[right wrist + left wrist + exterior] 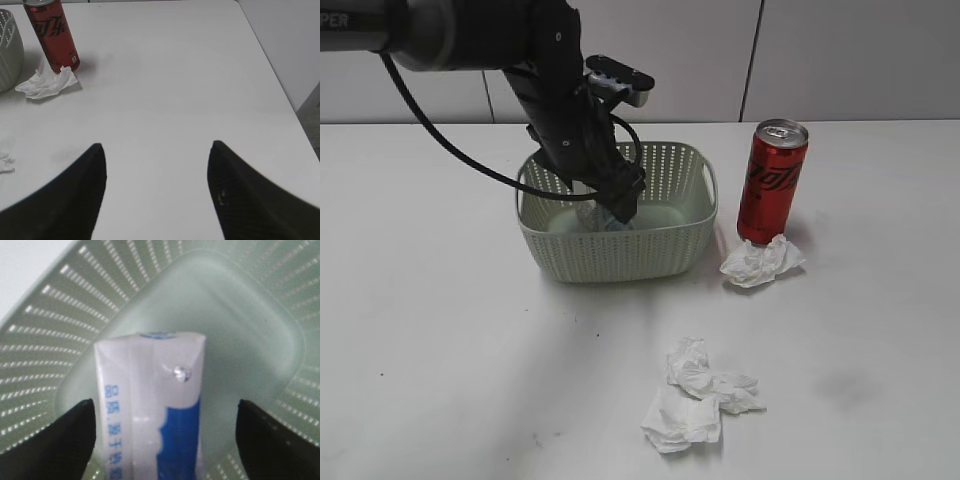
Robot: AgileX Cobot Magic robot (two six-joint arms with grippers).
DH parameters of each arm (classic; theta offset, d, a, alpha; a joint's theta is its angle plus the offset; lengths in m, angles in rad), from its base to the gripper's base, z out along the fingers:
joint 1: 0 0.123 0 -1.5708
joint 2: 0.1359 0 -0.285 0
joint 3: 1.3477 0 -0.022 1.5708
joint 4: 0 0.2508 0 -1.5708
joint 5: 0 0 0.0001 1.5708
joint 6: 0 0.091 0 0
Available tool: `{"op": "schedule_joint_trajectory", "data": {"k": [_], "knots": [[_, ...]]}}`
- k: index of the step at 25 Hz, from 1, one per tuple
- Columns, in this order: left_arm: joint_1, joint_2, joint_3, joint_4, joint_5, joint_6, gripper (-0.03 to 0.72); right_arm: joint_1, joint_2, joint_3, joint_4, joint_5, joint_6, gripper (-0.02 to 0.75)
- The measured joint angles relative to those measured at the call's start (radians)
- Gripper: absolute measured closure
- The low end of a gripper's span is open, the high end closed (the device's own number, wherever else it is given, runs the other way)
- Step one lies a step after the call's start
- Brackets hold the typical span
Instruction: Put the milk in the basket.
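Note:
The milk (150, 405), a white and blue carton, stands inside the pale green basket (45, 340) on its floor. In the exterior view the milk (603, 216) shows only partly behind the basket's (620, 250) front wall. My left gripper (620, 205) reaches down into the basket. In the left wrist view its fingers (165, 402) are spread on both sides of the carton, with a clear gap on the right side. My right gripper (157, 145) is open and empty above bare table, and is out of the exterior view.
A tall red soda can (772, 180) stands right of the basket with a crumpled tissue (760, 262) at its foot. More crumpled tissue (695, 400) lies at the front middle. The right wrist view shows the can (52, 32) and the table's right edge.

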State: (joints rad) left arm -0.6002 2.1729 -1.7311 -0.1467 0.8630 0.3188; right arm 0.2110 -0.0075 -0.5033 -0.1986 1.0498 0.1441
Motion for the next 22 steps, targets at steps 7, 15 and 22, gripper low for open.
{"op": "schedule_joint_trajectory", "data": {"k": [7, 15, 22], "knots": [[0.000, -0.120, 0.000, 0.002, 0.005, 0.000, 0.015, 0.000, 0.000, 0.000, 0.000, 0.001, 0.000, 0.239], [0.001, -0.287, 0.000, 0.054, 0.110, -0.012, 0.015, 0.000, 0.000, 0.000, 0.000, 0.000, 0.000, 0.239], [0.039, -0.413, 0.000, 0.147, 0.269, -0.070, 0.017, 0.000, 0.000, 0.000, 0.000, 0.001, 0.000, 0.239]]}}
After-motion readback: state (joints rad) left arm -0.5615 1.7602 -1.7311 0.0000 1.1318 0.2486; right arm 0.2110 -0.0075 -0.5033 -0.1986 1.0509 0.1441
